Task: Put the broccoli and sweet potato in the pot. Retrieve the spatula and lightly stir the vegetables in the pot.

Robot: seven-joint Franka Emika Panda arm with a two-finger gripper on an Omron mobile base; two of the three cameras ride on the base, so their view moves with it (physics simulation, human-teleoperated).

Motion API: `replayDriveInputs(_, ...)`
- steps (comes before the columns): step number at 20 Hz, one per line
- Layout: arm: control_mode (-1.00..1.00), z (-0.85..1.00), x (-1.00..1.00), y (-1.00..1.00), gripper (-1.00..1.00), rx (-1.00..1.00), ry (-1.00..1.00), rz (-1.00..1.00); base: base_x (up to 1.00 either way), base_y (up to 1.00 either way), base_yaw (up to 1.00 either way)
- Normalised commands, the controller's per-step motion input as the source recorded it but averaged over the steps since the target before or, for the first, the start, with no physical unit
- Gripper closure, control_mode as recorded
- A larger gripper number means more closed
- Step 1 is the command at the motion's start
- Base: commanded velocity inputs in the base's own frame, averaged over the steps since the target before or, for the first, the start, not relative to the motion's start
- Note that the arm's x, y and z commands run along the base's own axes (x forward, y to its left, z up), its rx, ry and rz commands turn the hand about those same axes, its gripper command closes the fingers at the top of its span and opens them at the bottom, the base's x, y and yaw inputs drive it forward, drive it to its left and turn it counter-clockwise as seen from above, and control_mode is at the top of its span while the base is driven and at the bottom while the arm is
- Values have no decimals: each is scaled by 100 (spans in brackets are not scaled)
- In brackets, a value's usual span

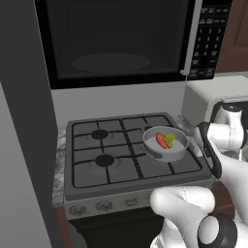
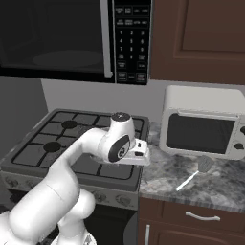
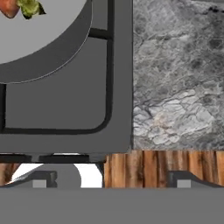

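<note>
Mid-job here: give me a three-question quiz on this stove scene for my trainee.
1. True or false: the broccoli and sweet potato lie in the pot.
2. Where is the spatula? A. in the pot B. on the counter before the toaster oven C. in the gripper
3. Fill in: the pot sits on the stove's ____ side.

Key: 1 true; 2 B; 3 right

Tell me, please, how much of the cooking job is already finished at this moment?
Done: the broccoli and the sweet potato lie together in the pot on the stove. In hand: nothing; the pincer is empty, open above the stove's edge. Left: fetching the spatula, which lies on the counter before the toaster oven, then stirring.
</note>
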Motion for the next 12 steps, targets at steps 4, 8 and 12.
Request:
replayDriveInputs(4, -100, 6, -1, -100, -100, 8, 14, -23, 0, 0, 0)
replayDriveInputs(8, -100, 0, 0, -100, -100, 9, 11, -20, 0, 0, 0)
replayDriveInputs(12, -100, -2, -7, -97, -100, 13, 5, -12, 0, 0, 0)
